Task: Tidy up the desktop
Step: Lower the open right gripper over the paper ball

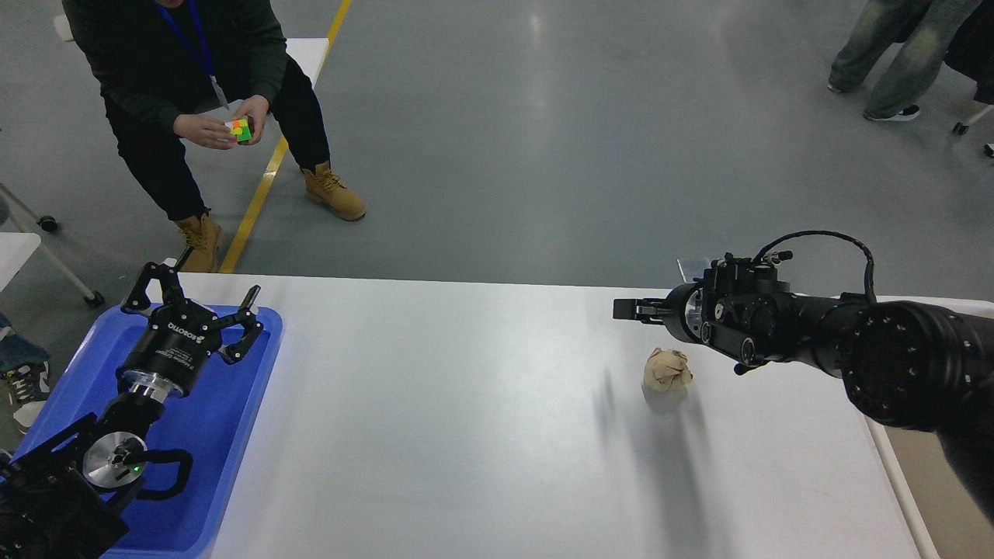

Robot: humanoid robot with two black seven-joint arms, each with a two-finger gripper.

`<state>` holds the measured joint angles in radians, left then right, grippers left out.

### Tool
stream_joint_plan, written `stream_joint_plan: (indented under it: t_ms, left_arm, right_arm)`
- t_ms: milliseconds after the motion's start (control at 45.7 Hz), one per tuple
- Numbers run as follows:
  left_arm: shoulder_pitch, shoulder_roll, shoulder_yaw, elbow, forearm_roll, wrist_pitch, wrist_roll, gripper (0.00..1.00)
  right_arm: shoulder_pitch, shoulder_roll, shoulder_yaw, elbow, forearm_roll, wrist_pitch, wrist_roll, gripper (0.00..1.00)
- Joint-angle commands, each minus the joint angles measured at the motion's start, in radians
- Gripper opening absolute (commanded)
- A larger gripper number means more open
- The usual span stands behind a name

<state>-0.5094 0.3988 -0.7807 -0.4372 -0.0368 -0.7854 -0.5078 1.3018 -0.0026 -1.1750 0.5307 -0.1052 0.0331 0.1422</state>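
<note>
The white desktop point(481, 435) fills the lower middle of the head view. A crumpled brown paper ball point(668, 369) lies on it right of centre. My right gripper point(625, 309) points left, hovering just above and behind the ball without touching it. Its fingers overlap into one dark shape, so I cannot tell whether they are apart. My left gripper point(202, 289) is open and empty, held over the far end of the blue tray point(233, 466) at the desktop's left edge.
A beige bin point(928, 489) stands beyond the desktop's right edge, partly hidden by my right arm. A crouching person point(194, 85) behind the far left corner holds a coloured puzzle cube point(240, 130). Other people's legs point(893, 62) stand at the far right.
</note>
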Motion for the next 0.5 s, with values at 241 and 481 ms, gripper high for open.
stream_joint_plan:
  t_ms: [241, 481]
  left_arm:
    - [-0.001, 0.000, 0.000, 0.000, 0.000, 0.000, 0.000, 0.99]
    - [-0.001, 0.000, 0.000, 0.000, 0.000, 0.000, 0.000, 0.99]
  right_arm:
    - [-0.193, 0.003, 0.012, -0.212, -0.171, -0.013, 0.005, 1.00]
    - [-0.187, 0.003, 0.041, -0.186, -0.171, -0.002, 0.011, 1.00]
